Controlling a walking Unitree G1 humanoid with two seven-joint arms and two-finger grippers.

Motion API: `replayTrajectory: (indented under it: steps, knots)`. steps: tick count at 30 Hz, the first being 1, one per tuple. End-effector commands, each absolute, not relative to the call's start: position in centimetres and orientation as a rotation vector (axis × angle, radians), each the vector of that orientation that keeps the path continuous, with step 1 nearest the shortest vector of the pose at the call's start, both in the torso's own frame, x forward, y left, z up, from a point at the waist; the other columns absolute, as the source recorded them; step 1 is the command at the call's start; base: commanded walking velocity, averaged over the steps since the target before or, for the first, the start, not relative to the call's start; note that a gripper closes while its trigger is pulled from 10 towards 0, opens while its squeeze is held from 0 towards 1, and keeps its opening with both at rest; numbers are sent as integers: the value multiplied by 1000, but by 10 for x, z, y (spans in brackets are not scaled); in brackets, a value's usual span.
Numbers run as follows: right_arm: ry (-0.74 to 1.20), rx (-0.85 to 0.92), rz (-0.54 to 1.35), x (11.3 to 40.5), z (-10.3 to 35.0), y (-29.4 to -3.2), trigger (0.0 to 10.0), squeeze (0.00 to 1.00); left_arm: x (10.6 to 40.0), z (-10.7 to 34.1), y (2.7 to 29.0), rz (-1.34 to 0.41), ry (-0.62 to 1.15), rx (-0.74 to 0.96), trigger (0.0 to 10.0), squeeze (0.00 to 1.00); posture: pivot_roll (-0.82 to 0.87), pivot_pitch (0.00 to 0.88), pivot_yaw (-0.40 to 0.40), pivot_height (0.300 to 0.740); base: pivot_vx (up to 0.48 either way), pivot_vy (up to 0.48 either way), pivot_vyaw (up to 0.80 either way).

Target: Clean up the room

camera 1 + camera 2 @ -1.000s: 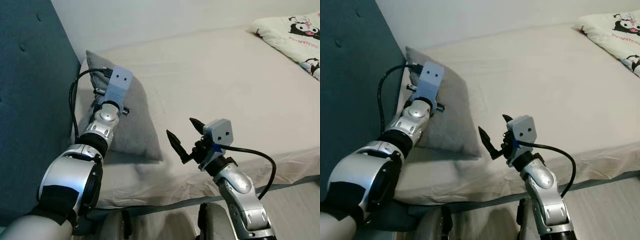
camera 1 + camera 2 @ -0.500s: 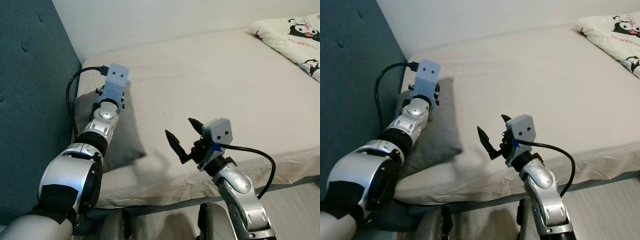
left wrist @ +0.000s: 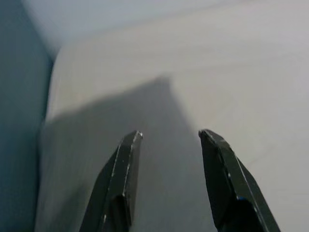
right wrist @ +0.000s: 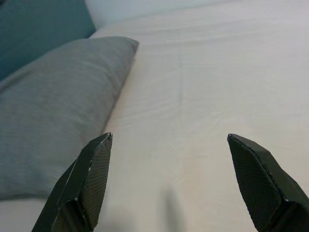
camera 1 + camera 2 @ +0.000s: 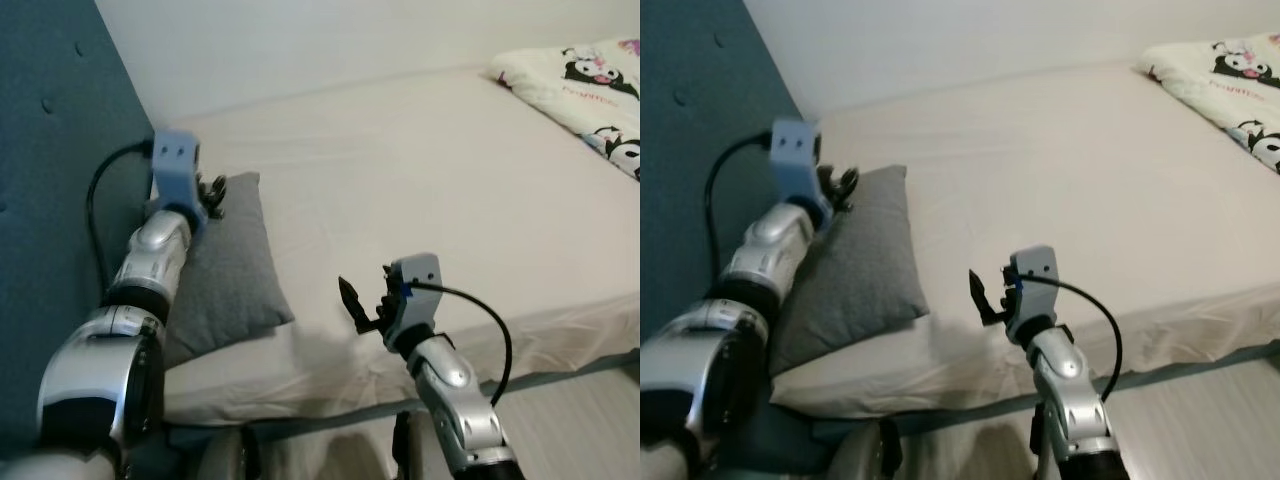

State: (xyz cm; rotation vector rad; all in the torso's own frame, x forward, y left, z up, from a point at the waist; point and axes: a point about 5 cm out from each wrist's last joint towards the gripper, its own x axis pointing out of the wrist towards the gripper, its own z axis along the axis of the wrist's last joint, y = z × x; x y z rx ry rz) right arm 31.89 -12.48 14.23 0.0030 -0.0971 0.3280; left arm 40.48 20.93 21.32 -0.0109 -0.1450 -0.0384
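Left wrist view: the left gripper (image 3: 169,137) has its fingers (image 3: 123,169) parted, nothing between them, well above the grey pillow (image 3: 111,145).
Left gripper position: over the pillow's upper end, close to the teal headboard (image 5: 50,200).
Right gripper: right gripper (image 5: 365,300) released, fingers (image 4: 87,179) spread wide and empty, hovering over the near edge of the bed.
Grey pillow: lies flat on the bed sheet (image 5: 420,180) at the head end, one long side against the headboard, well apart from the right gripper.
Quilt: cream quilt (image 5: 590,85) at the bed's far right corner, printed with black-and-white cartoon figures.
Writing: small pink lettering on the quilt, too small to read.
Wall: plain white wall (image 5: 300,40) behind the bed.
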Motion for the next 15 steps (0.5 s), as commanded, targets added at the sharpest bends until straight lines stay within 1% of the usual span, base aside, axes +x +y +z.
replayTrajectory:
  steps: [1,3,4,5,7,10,13,14,15]
  knots:
    - [-81,22,302,315,132,-128,10000,0,398,209,221,-3,-173,-27,10000,0,39,196,41,582,0,0,0]
    - [-58,13,282,313,122,-132,10000,0,379,182,228,19,-177,-12,10000,0,40,185,26,582,0,0,0]
    - [-58,13,282,313,122,-132,10000,0,379,182,228,19,-177,-12,10000,0,40,185,26,582,0,0,0]
    - [-45,-3,279,312,118,-132,10000,0,369,170,229,31,-180,-5,10000,0,41,182,21,582,0,0,0]
    - [-26,-37,290,312,111,-130,10000,0,348,145,224,24,-159,20,10000,0,38,178,13,582,0,0,0]
    - [-24,-46,295,312,109,-128,10000,0,340,137,221,16,-147,15,10000,0,38,178,13,582,0,0,0]
    - [-18,-61,329,312,105,-122,10000,0,319,124,204,-69,-134,22,10000,0,42,179,13,582,0,0,0]
    - [-18,-61,329,312,105,-122,10000,0,319,124,204,-69,-134,22,10000,0,42,179,13,582,0,0,0]
    - [-16,-55,339,311,104,-121,10000,0,314,120,199,-109,-121,39,10000,0,42,179,13,582,0,0,0]
